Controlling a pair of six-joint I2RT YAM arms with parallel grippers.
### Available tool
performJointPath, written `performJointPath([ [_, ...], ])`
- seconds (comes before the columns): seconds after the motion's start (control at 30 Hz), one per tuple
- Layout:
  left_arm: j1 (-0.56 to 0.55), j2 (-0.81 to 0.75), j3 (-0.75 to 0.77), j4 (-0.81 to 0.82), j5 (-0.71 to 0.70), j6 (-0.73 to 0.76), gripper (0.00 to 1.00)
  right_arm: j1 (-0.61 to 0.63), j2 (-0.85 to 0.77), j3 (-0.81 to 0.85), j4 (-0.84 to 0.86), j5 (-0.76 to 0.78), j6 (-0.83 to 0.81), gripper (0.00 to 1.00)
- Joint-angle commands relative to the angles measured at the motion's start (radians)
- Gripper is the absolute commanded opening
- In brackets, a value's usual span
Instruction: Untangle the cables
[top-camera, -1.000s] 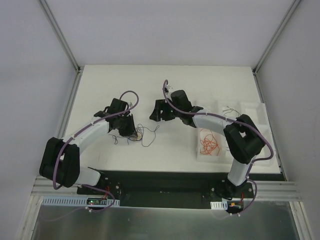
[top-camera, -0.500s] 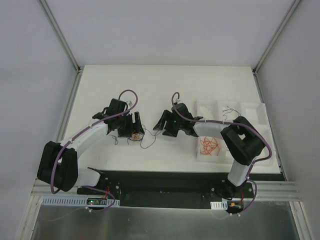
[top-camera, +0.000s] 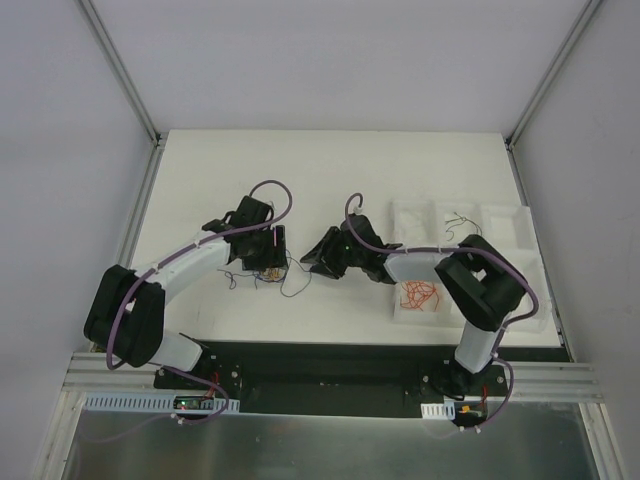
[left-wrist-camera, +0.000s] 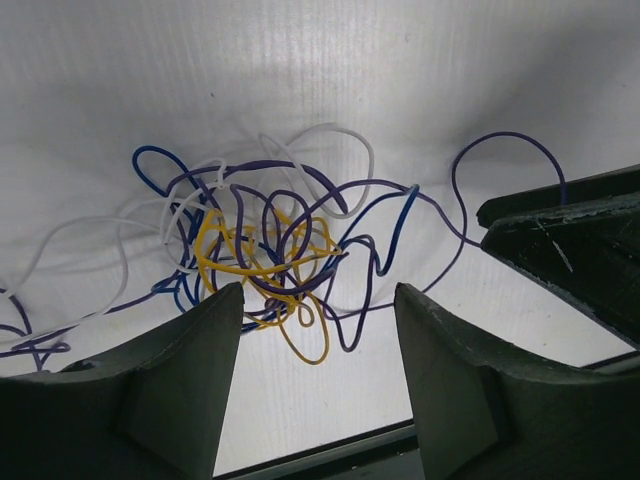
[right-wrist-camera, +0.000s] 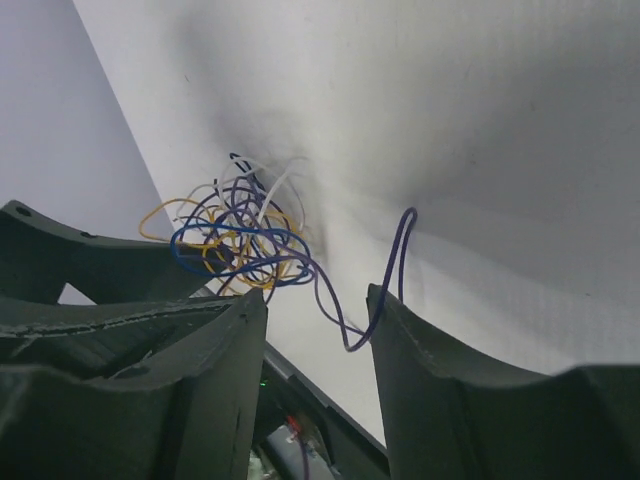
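1. Cables (left-wrist-camera: 270, 250): a yellow, blue, purple and white knot on the counter (top-camera: 330, 180), centre-left.
2. Left gripper (left-wrist-camera: 318, 300) over the knot, jaws wide, empty.
3. Right gripper (right-wrist-camera: 315, 300) jaws closing, flanking a loose purple loop (right-wrist-camera: 404, 235). Best to pinch that loop alone and draw slowly while the left pins the knot.

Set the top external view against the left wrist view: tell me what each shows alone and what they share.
Top external only: the white tray holding orange-red wires. Left wrist only: distinct yellow strands among blue, purple and white loops, and that the left gripper is open. Shared: the tangle, with the right gripper close beside it.
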Motion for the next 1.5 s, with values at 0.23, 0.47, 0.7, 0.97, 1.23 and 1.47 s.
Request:
performJointPath([
  [0.23,-0.030,0.109,0.066,-0.007,-0.232,-0.029,0.71,-0.001,0.133,-0.122,0.624,0.051,0.184,0.01],
  [0.47,0.008,0.248,0.119,0.027,-0.387,-0.099,0.72,-0.015,-0.147,-0.242,0.684,0.103,0.071,0.00],
  [0.7,0.125,0.235,0.044,0.093,-0.269,-0.130,0.69,-0.115,-0.676,-0.153,0.155,0.186,-0.185,0.00],
  [0.97,0.215,0.167,-0.060,0.174,-0.123,-0.185,0.68,-0.225,-0.889,0.201,-0.281,0.134,-0.422,0.00],
  [1.23,0.241,0.108,-0.059,0.196,-0.069,-0.207,0.70,-0.236,-0.821,0.637,-0.629,0.066,-0.689,0.00],
  [1.47,0.264,0.048,-0.040,0.248,0.067,-0.221,0.74,-0.236,-0.614,1.150,-0.888,-0.008,-0.841,0.00],
])
